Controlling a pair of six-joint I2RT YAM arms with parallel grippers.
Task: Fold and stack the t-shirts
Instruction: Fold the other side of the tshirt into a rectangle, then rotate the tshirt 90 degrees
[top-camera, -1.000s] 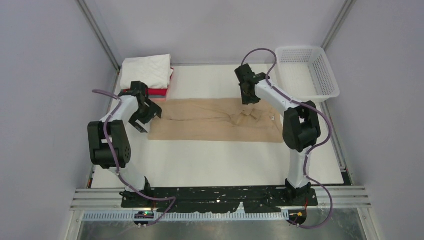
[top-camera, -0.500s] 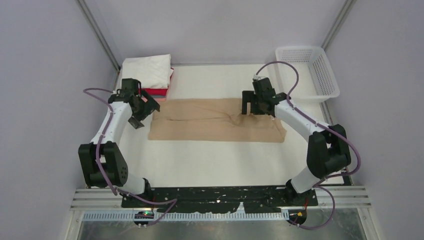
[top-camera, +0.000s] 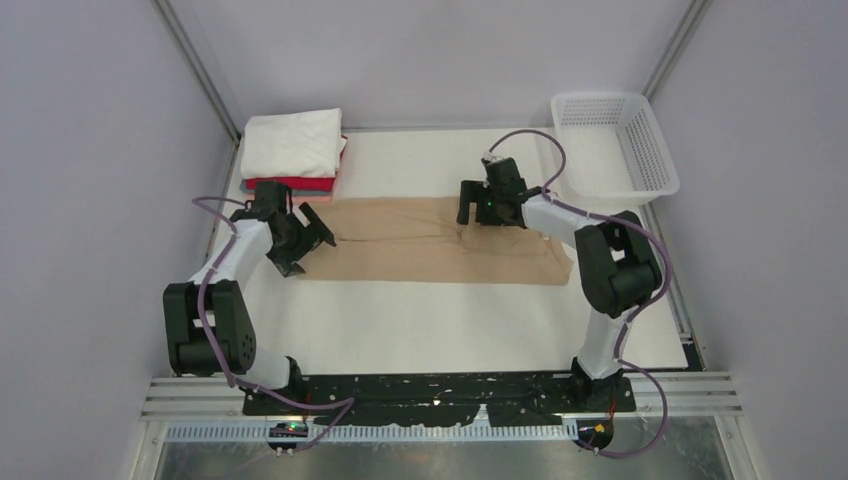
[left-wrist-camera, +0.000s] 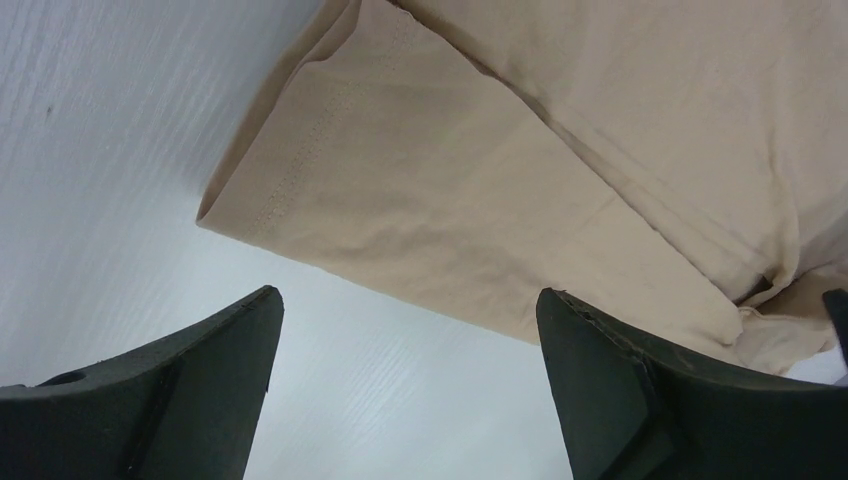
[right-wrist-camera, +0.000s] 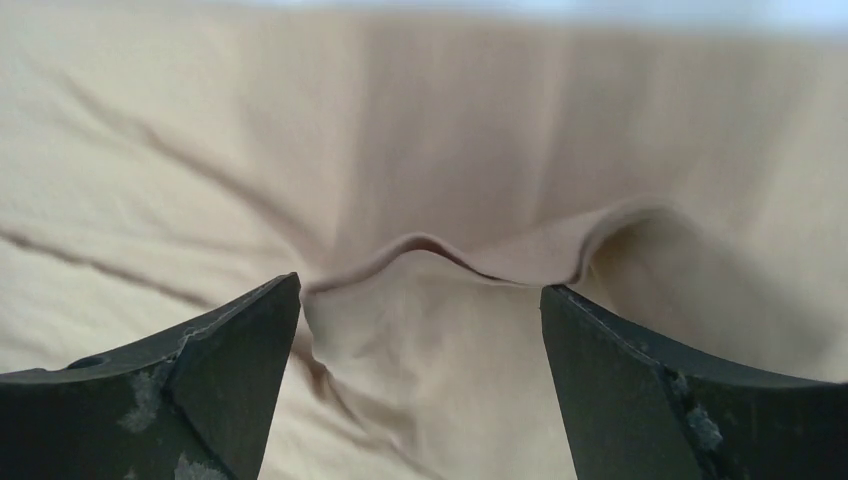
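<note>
Left hand (left-wrist-camera: 407, 291) hovers wide open over the left end of the plain tan cloth t-shirt (top-camera: 430, 245), which lies spread flat mid-desk (top-camera: 450, 315). Right hand (right-wrist-camera: 421, 285), also wide, hangs over a raised wrinkle right of its middle. Nearby, a stack of folded white, red, grey and pink shirts (top-camera: 295, 150) sits at the far-left corner.

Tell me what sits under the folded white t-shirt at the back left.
The near edge of a folded red t-shirt shows under the white t-shirt; the edges of a grey and a pink one show beneath it.
</note>
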